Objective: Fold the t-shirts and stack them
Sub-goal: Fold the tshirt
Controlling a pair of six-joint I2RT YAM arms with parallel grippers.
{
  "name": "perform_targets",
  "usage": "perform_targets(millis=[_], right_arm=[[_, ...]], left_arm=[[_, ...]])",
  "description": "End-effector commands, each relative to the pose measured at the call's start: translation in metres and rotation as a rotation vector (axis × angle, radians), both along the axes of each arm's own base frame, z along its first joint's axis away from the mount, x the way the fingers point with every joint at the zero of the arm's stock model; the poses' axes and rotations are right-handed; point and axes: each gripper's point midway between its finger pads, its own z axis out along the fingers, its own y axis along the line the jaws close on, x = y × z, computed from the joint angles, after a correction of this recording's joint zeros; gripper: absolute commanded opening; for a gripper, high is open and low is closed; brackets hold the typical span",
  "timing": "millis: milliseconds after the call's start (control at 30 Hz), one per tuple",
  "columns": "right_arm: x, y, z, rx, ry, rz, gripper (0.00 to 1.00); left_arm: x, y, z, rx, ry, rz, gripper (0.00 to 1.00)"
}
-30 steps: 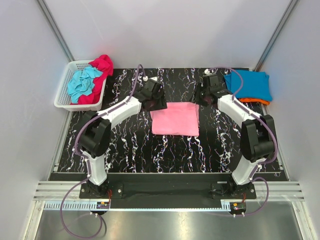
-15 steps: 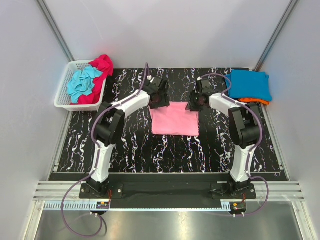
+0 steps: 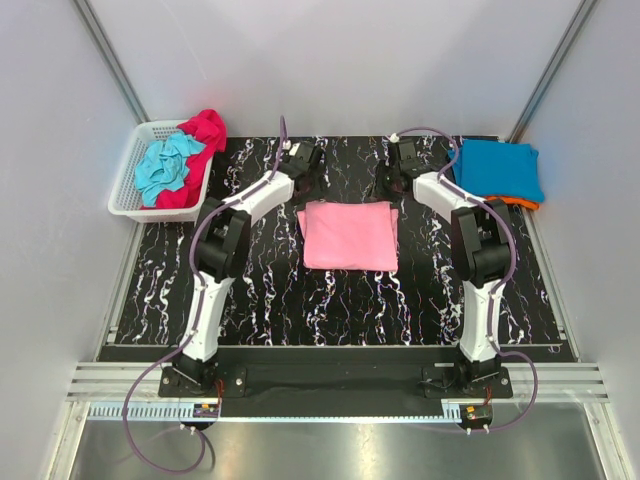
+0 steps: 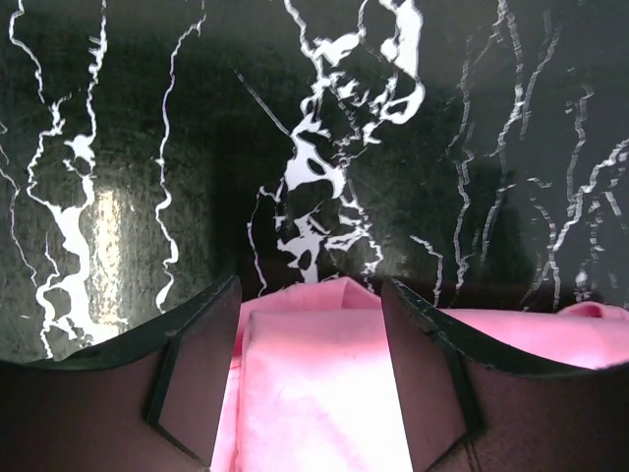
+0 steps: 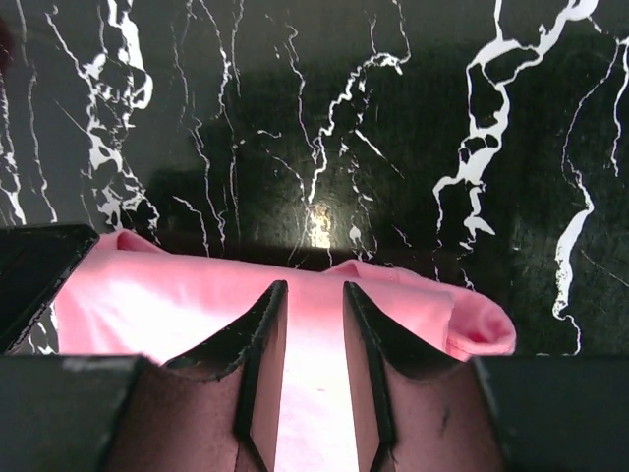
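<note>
The light pink t-shirt [image 3: 350,237] lies folded into a flat rectangle in the middle of the black marble table [image 3: 250,290]. My left gripper [image 3: 302,175] is at its far left corner, jaws wide open. The pink cloth [image 4: 314,393] lies flat between and below them [image 4: 310,285]. My right gripper [image 3: 397,180] is at the far right corner. Its jaws [image 5: 314,287] stand a narrow gap apart over the pink cloth [image 5: 177,305], not pinching it. A folded blue t-shirt [image 3: 497,170] lies on a folded orange one [image 3: 512,204] at the far right.
A white slatted basket [image 3: 124,196] at the far left holds a crumpled teal t-shirt [image 3: 165,168] and a magenta one [image 3: 205,130]. Grey walls stand close on the left, right and back.
Both grippers have moved to the far edge of the pink shirt and now sit just beyond it. The shirt's far edge lies flatter and reaches a little farther back.
</note>
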Motion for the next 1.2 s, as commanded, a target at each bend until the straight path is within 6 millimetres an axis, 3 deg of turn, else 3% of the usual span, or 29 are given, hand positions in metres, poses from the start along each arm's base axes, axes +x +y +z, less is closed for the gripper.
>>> perform_targets(millis=[0,33,67,100,133,200,233,300,400,567,767,933,1033,1167], right_arm=[[0.005,-0.002,0.001,-0.034,-0.015,-0.001,0.35],[0.0,-0.005,0.006,-0.034,-0.021,-0.003,0.35],[-0.002,-0.007,0.01,-0.038,-0.027,-0.009,0.35],[-0.009,-0.01,0.009,-0.046,-0.017,-0.013,0.35],[-0.012,-0.013,0.024,-0.045,-0.045,-0.016,0.35],[-0.027,-0.016,0.022,-0.042,-0.029,-0.011,0.36],[-0.033,-0.016,0.031,-0.033,-0.043,-0.009,0.36],[-0.048,-0.019,0.028,-0.028,-0.027,-0.006,0.36],[-0.068,-0.018,0.017,-0.001,0.015,0.001,0.36],[-0.098,-0.016,0.003,0.005,0.065,0.024,0.37],[-0.125,0.0,0.015,0.059,0.072,0.079,0.38],[-0.145,0.012,0.016,0.093,0.088,0.117,0.38],[-0.153,0.015,0.007,0.11,0.106,0.123,0.38],[-0.167,0.016,-0.02,0.142,0.166,0.113,0.38]], left_arm=[[0.012,-0.003,0.021,-0.026,-0.053,0.003,0.64],[0.007,0.0,0.02,-0.023,-0.048,0.005,0.64],[0.006,0.0,0.04,-0.04,-0.076,-0.001,0.64],[0.0,-0.001,0.043,-0.051,-0.074,-0.007,0.64],[-0.003,-0.006,0.053,-0.071,-0.085,-0.024,0.64],[-0.015,-0.005,0.082,-0.079,-0.13,-0.029,0.64],[-0.018,-0.007,0.093,-0.071,-0.162,-0.027,0.64],[-0.028,-0.007,0.112,-0.07,-0.199,-0.041,0.65],[-0.049,-0.018,0.116,-0.08,-0.189,-0.072,0.66],[-0.085,-0.031,0.09,-0.078,-0.11,-0.1,0.66],[-0.137,-0.056,0.049,-0.104,0.027,-0.156,0.66],[-0.165,-0.041,0.012,-0.059,0.138,-0.097,0.66],[-0.176,-0.037,0.0,-0.058,0.183,-0.085,0.66],[-0.186,-0.029,-0.019,-0.026,0.238,-0.071,0.66]])
